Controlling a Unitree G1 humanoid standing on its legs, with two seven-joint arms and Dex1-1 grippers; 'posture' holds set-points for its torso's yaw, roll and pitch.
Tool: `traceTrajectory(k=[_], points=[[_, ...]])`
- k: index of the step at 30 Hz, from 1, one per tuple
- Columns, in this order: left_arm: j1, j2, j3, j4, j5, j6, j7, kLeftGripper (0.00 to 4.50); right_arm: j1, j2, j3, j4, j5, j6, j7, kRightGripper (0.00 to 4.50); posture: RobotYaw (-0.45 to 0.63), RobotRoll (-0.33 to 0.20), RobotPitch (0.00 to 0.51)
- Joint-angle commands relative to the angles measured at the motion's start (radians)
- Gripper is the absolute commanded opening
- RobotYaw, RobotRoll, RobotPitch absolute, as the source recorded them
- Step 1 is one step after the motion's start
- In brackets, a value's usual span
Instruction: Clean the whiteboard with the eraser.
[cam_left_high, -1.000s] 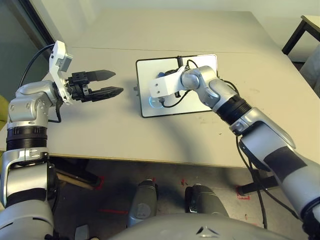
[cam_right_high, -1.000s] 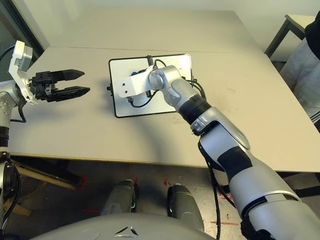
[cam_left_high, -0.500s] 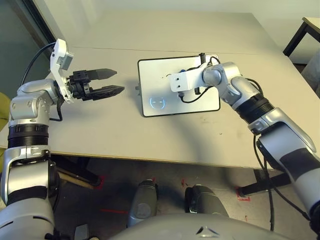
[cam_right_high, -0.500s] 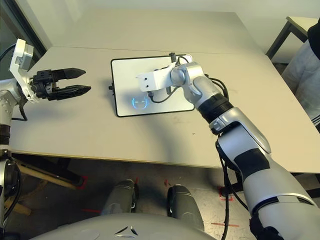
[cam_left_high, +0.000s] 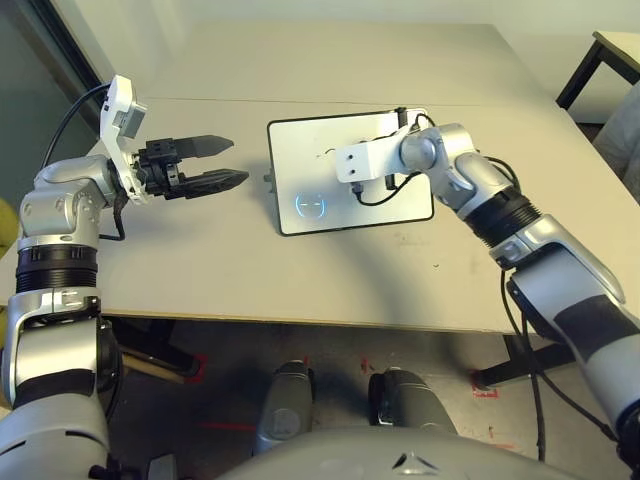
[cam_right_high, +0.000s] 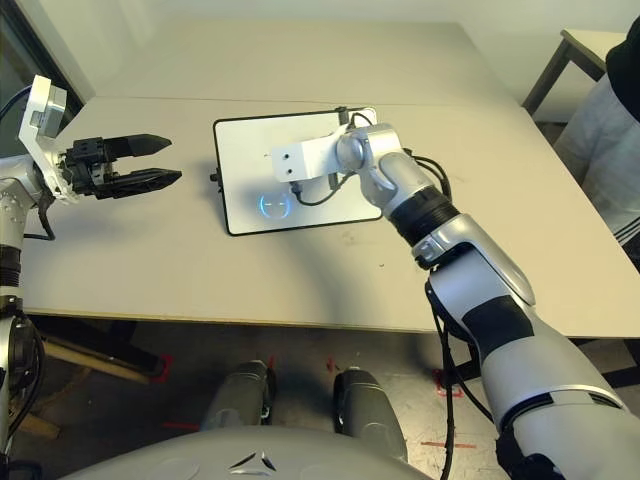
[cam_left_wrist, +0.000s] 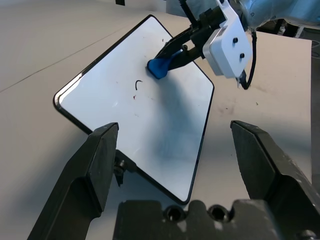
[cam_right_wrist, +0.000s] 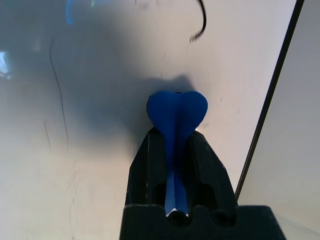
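The whiteboard (cam_left_high: 300, 160) is held up above the table, black-framed, with a small dark curl (cam_left_wrist: 139, 85) and faint thin lines on it. My right gripper (cam_right_wrist: 175, 137) is shut on the blue eraser (cam_right_wrist: 176, 115), whose tip presses on the board's far middle part, close to the curl. The eraser (cam_left_wrist: 159, 66) also shows in the left wrist view, held by the right gripper's black fingers (cam_left_wrist: 180, 47). My left gripper (cam_left_high: 238, 161) hovers open and empty over the table, left of the board and pointing at it.
Bare grey table (cam_left_high: 200, 250) surrounds the board, with its front edge near my body. A dark-legged piece of furniture (cam_left_high: 585, 65) stands off the far right corner. A person (cam_right_high: 600, 140) stands at the right edge.
My right gripper swept the eraser from the board's far left part to its far middle, then held almost still. The left arm has not moved.
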Motion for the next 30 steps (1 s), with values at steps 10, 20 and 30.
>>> traceTrajectory(k=[10,20,30], points=[[0.016,0.003,0.001,-0.016,-0.002,0.002,0.002,4.50,-0.096,0.094,0.025,0.144,-0.003,-0.044,-0.037,0.30,0.33,0.000,0.026],[0.034,0.003,0.013,-0.038,-0.009,0.009,0.014,4.50,-0.117,0.144,0.042,0.183,-0.003,-0.077,-0.048,0.30,0.34,0.000,0.026],[0.049,0.004,0.022,-0.056,-0.016,0.017,0.025,4.50,-0.117,0.182,0.053,0.213,-0.013,-0.093,-0.057,0.30,0.35,0.000,0.026]])
